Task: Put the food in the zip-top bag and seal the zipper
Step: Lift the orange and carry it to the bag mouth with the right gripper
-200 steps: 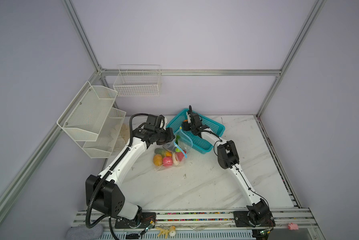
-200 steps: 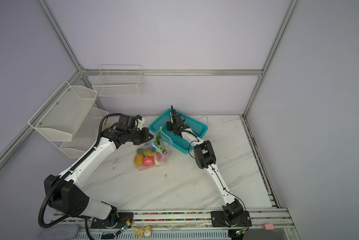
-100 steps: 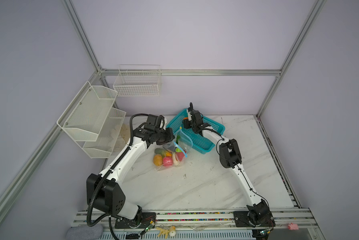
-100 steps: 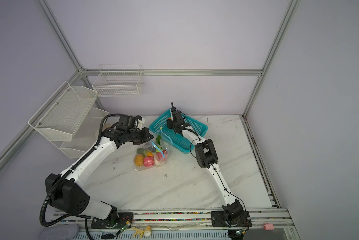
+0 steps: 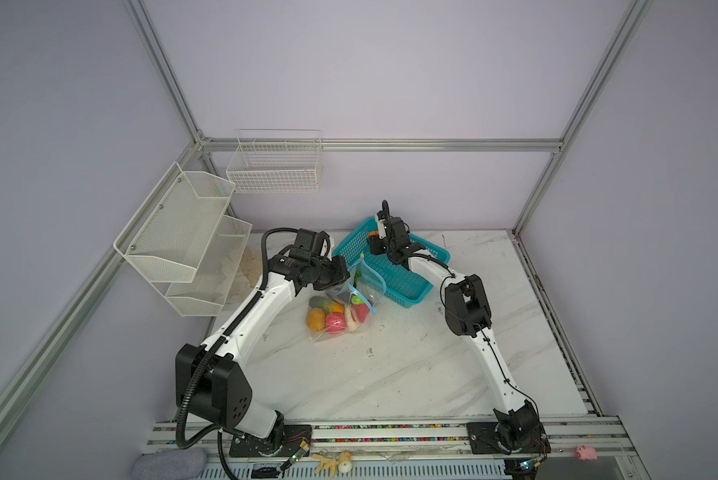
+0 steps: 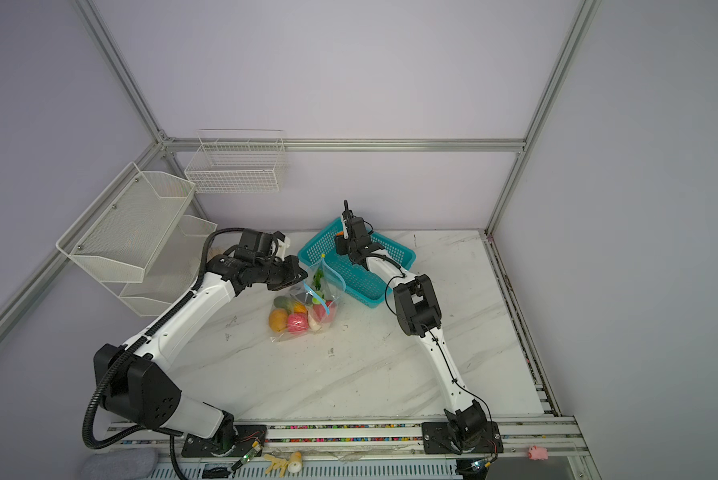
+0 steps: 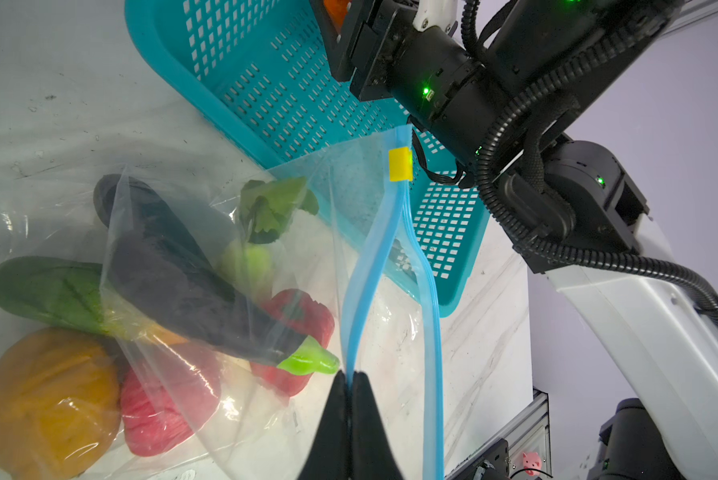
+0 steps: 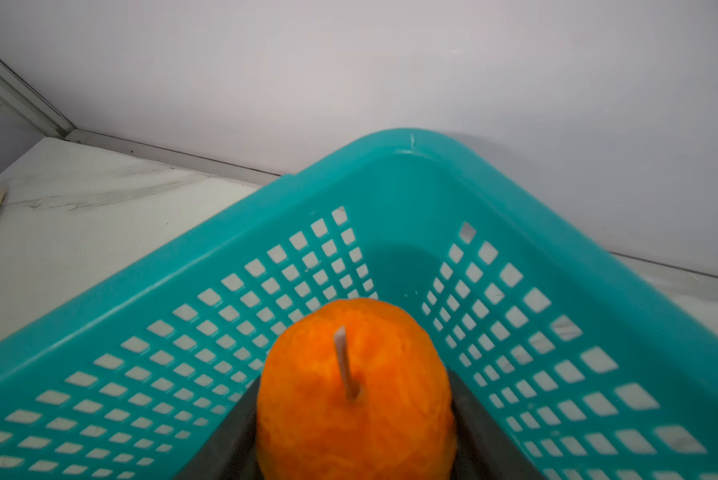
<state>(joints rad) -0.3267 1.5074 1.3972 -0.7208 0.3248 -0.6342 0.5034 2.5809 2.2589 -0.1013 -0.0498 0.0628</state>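
The zip-top bag (image 5: 340, 309) (image 6: 307, 309) lies at mid-table and holds several pieces of food. In the left wrist view I make out a dark purple eggplant (image 7: 182, 274), a green piece (image 7: 45, 291), a red pepper (image 7: 303, 320) and an orange fruit (image 7: 45, 399). My left gripper (image 7: 351, 376) (image 5: 340, 276) is shut on one lip of the light-blue zipper (image 7: 370, 257), holding the mouth up and open. The yellow slider (image 7: 400, 164) sits at the strip's far end. My right gripper (image 8: 353, 415) (image 5: 376, 241) is shut on an orange toy fruit (image 8: 307, 374) over the teal basket (image 8: 390, 174).
The teal basket (image 5: 403, 282) stands just behind and to the right of the bag, touching its mouth. White mesh shelves (image 5: 182, 232) hang on the left wall and a wire basket (image 5: 274, 166) on the back wall. Small toys (image 5: 332, 461) lie on the front rail.
The right gripper has closed on the orange fruit and lifted it a little. The left arm and the bag have not moved.
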